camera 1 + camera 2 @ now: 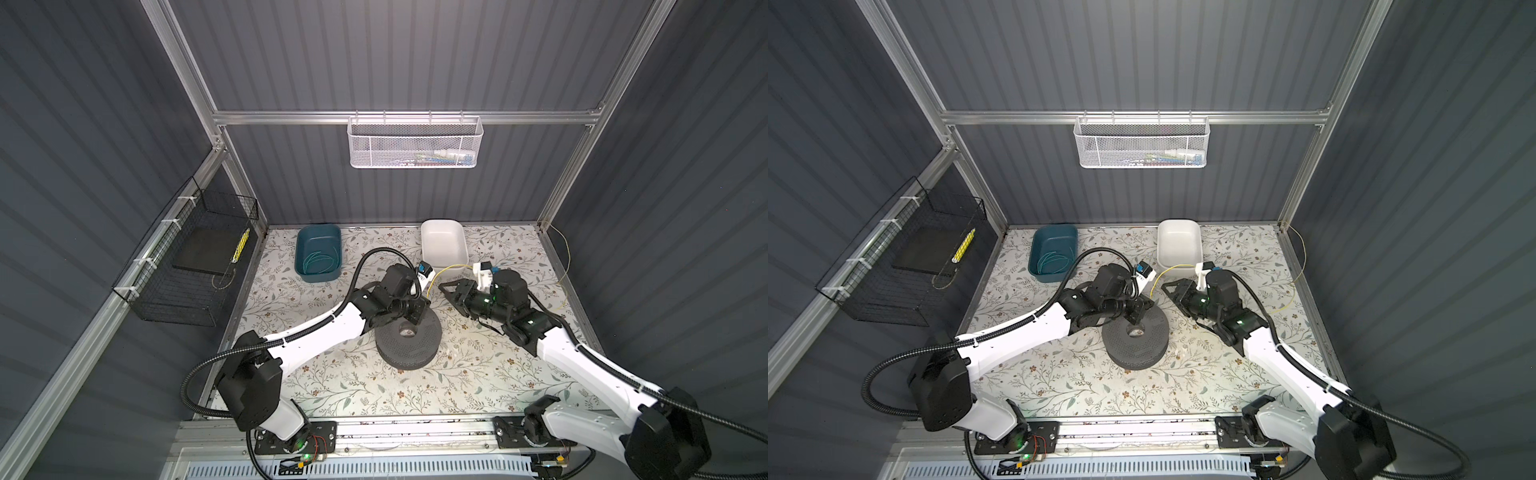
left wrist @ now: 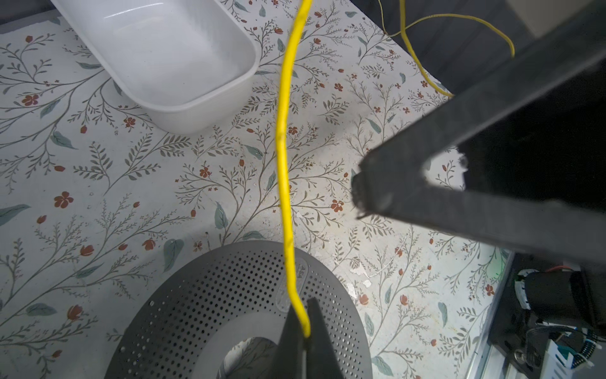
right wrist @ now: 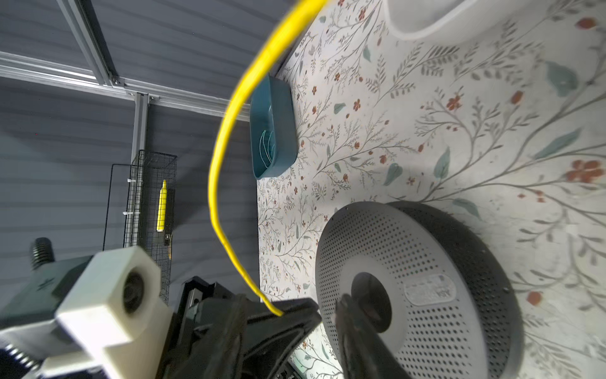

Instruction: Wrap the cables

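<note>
A perforated disc [image 1: 407,345] sits mid-table [image 1: 332,386]. Behind it stand two bins: the left bin [image 1: 318,276] holds a coiled wire [image 1: 318,259], and the right bin [image 1: 442,243] stands beside it. The cable [image 1: 446,269] arcs between the disc and the right bin, trailing toward the table's right edge.

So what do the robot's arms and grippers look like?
The left arm and right arm have white shells, black joints, green lights and black corrugated hoses. The left gripper and right gripper are black with flat tapered fingers and white wrist-camera mounts.
</note>
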